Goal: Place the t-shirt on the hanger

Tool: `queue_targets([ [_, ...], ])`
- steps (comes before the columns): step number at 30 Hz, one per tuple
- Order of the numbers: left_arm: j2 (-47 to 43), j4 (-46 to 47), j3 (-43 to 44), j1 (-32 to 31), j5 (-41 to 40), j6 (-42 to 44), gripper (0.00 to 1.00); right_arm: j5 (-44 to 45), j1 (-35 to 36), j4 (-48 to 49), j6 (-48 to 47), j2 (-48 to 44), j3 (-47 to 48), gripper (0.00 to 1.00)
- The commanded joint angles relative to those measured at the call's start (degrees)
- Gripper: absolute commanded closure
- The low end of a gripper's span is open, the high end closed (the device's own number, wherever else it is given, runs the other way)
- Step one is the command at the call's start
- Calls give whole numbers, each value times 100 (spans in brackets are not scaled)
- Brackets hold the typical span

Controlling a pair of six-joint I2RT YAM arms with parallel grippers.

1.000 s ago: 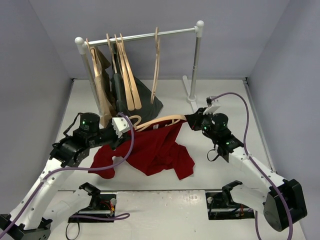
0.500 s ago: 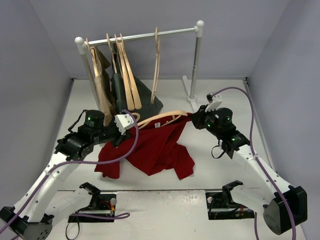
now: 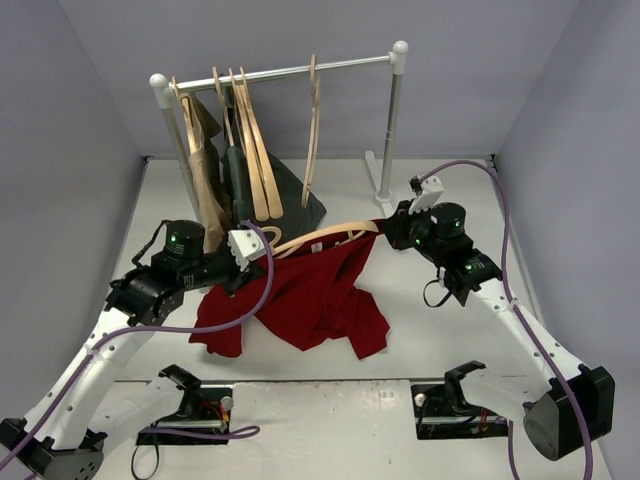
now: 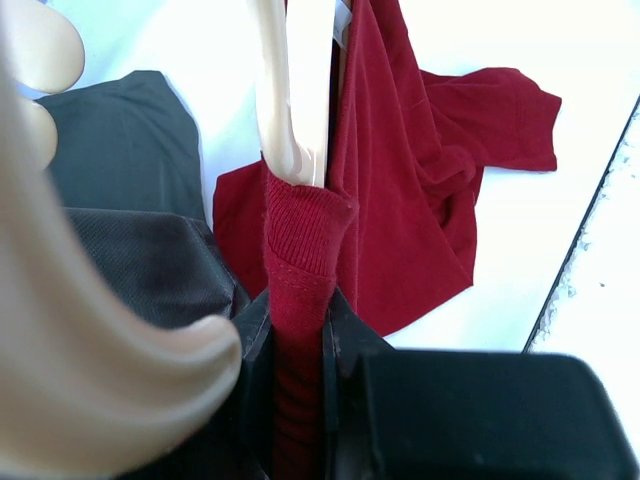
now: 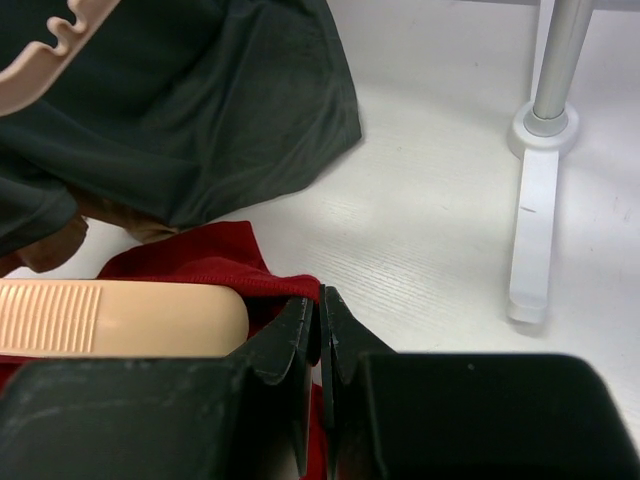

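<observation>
White table (image 3: 489, 225), matt, with a seam running across it near the front edge. Resting directly on it:
- The lower folds and sleeves of the dark-red t-shirt (image 3: 330, 310), at centre.
- The pooled hem of a dark green garment (image 3: 295, 200), just behind the red cloth.
- The white foot (image 5: 528, 235) of the clothes rack, far right.
- The left arm mount (image 3: 190, 405) and the right arm mount (image 3: 465, 400), both black, on the front strip.

One red t-shirt (image 3: 320, 300), roughly six wooden hangers (image 3: 320, 238), two hung garments (image 3: 290, 200), one rack (image 3: 330, 66), two arms (image 3: 500, 310)
</observation>
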Motion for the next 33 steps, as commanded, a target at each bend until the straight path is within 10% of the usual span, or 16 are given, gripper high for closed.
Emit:
queue_targets([
  [1,-96,79,257,39,-160,67,100,649,-164,162,-295,29,412,100],
  [16,390,-30,571,26,-531,-69,100,176,-120,-7,-382,-138,706,100],
  [33,2025,-1064,3961,-1033,-1863,-285,100,231,1148,-423,-593,192,2694,100],
])
